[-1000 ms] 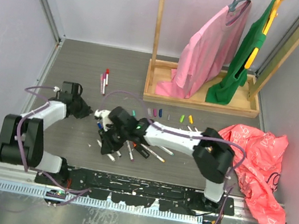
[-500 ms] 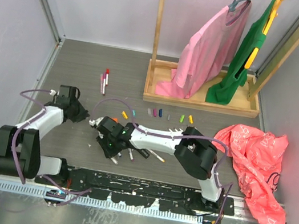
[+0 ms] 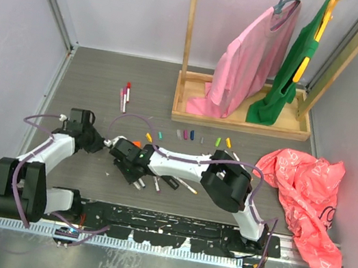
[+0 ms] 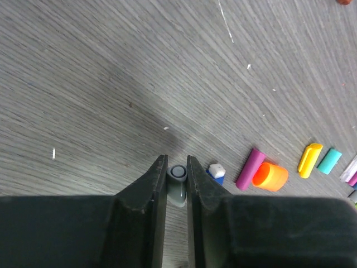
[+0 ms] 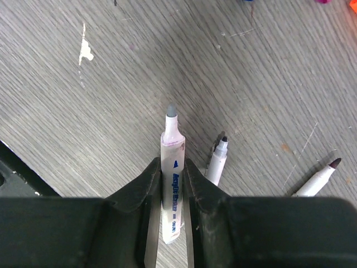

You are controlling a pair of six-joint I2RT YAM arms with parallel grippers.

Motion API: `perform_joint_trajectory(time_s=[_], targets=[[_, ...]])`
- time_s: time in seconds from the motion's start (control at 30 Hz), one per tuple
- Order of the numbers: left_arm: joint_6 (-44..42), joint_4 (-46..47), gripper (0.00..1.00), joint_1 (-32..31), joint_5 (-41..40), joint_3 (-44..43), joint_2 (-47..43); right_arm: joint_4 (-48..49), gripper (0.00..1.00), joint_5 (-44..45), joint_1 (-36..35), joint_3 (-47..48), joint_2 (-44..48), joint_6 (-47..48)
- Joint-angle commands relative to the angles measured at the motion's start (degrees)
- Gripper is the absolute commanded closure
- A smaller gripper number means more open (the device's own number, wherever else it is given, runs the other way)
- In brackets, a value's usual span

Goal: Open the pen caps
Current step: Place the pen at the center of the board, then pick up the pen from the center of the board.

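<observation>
My left gripper (image 4: 177, 163) is shut on a small grey pen cap (image 4: 178, 174), held low over the floor; it is at the left in the top view (image 3: 98, 142). My right gripper (image 5: 172, 164) is shut on a white pen (image 5: 172, 144) whose grey tip is bare and points away from it. In the top view it is beside the pen pile (image 3: 133, 166). Loose caps lie near the left gripper: purple (image 4: 249, 168), orange (image 4: 270, 176), yellow (image 4: 309, 158), teal (image 4: 329, 161). A row of coloured caps (image 3: 189, 136) lies further back. Uncapped pens (image 5: 217, 162) lie beside the held pen.
Three pens with pink or red caps (image 3: 124, 97) lie at the back left. A wooden rack (image 3: 237, 120) with a pink and a green garment stands at the back. A red plastic bag (image 3: 306, 198) lies at the right. Metal rails line the left and near edges.
My right gripper has moved down with the pen. My left gripper has shifted a little toward the near edge with the cap.
</observation>
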State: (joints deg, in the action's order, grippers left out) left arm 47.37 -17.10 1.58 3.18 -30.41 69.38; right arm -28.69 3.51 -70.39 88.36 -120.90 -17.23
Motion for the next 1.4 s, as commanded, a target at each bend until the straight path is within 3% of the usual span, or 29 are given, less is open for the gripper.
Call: perform_joint_trajectory(time_s=[0.0,0.5,1.0,1.17,1.3,1.37], targets=[[0.5,1.7,0.79,0.3,1.0,0.4,0.4,-0.8,0.74,2.6,-0.3,2.2,-0.5,0.1],[-0.4,1.2,0.73,0.3,1.6,0.4,0.5,-0.9,0.68,0.9,-0.2,2.6,-0.7,0.7],[-1.2,-6.0,0.62,0.3,2.7,-1.7,-12.9,-2.0,0.66,-3.4,0.0,4.9,8.8,5.6],[-3.8,-0.6,0.38,0.3,5.4,-1.3,-15.7,-3.2,0.66,-6.6,0.6,5.4,13.5,11.1],[-6.8,11.8,0.19,0.3,10.4,-0.9,-14.2,-9.7,0.67,-18.4,3.3,8.0,16.3,22.4],[-7.9,17.1,0.14,0.3,10.8,-1.6,-11.4,-12.9,0.66,-25.7,6.0,8.1,18.0,29.7]])
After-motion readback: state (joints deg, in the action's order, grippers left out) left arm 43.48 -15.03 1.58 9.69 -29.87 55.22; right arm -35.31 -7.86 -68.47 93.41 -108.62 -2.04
